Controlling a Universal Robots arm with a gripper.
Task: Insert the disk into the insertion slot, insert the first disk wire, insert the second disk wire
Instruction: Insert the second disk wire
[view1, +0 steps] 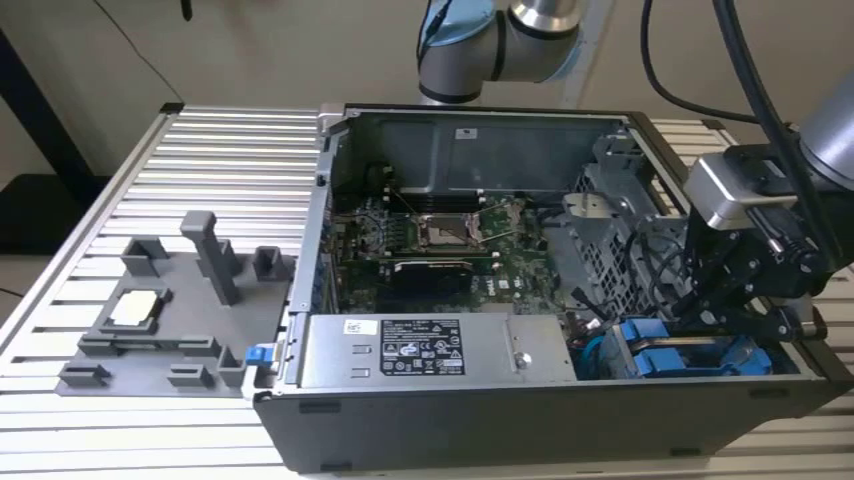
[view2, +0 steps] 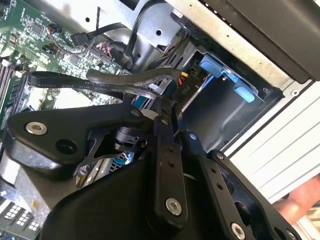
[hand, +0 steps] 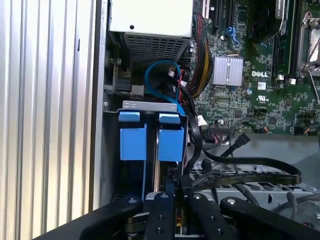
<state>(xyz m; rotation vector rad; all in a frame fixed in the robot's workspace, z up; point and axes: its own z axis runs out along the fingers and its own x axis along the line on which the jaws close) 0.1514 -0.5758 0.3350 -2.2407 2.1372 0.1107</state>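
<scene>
Arm comes in from the exterior view's right, wrist bent down into the open case (view1: 534, 300), claw (view1: 727, 300) low in the near corner by the drive bays.

Claw state: fingers (view2: 162, 120) drawn together, tips close. In the second wrist view they seem pinched on a flat black cable (view2: 100, 80) that arcs away from the tips over the motherboard (view2: 30, 40). Can't confirm a firm grip, contact point is partly hidden by the linkage.

Disk (hand: 171, 142): already seated in the slot (hand: 150, 107), directly ahead of the fingertips in the first wrist view. Blue carrier and tab face the claw. Second blue drive (hand: 132, 142) sits just beside it, parallel, same bay frame.

Blue cable (hand: 160, 75) loops beyond the bays, toward the power supply (hand: 150, 20). Black cables (hand: 250, 172) run next to the claw on the motherboard side.

In the exterior view, both blue carriers (view1: 681, 358) sit right below the claw.

Grey fixture tray (view1: 160, 310) lies on the table (view1: 227, 150), well apart from the claw, outside the case.
</scene>
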